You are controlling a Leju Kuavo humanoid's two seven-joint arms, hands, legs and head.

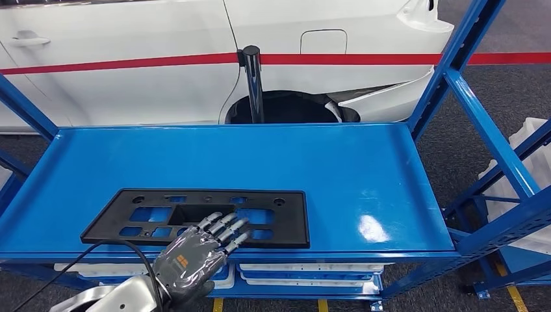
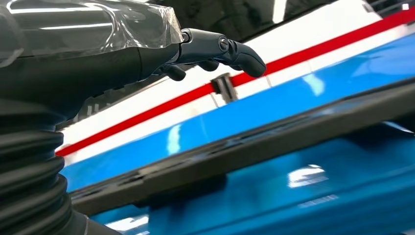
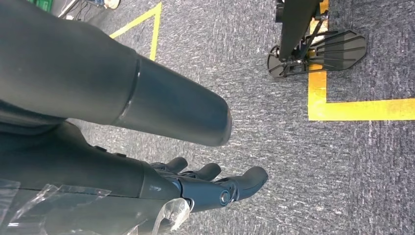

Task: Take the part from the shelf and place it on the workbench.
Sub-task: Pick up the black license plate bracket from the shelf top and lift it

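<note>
Left hand (image 1: 195, 253) is reaching in from the near edge of the blue shelf (image 1: 364, 162), palm down, fingers (image 1: 229, 229) stretched out and a bit apart over the near long edge of the part (image 1: 201, 216). That's the flat black plastic plate with rectangular cutouts, lying flat on the shelf's top deck, toward the near left side. From the head view the fingertips overlap the plate's near edge around the middle cutouts, but I honestly can't tell if they're pressing on it or just above it. The left wrist view helps a little: the index finger is sticking out in the air with nothing pinched under it, and the part (image 2: 254, 142) runs past as a dark strip on the blue deck. So the hand is spread and has hold of nothing as far as I can see.

Hard-to-see stuff: the hand covers a piece of the plate's near edge, so that bit of the part is hidden. The arm is cut off at the bottom of the head view, with a black cable (image 1: 97, 257) looping beside it. Under the deck there are some white trays (image 1: 305, 273), mostly hidden by the shelf lip.

Right hand (image 3: 210, 183) hangs down over the grey carpet floor (image 3: 274, 161), fingers loosely extended and a little apart, nothing in it. Yellow floor tape (image 3: 362, 108) and a dark stand foot (image 3: 318, 54) sit beyond it. Behind the shelf there's a white car (image 1: 130, 65), with a red barrier belt and a black post (image 1: 253, 81) in front of it.
</note>
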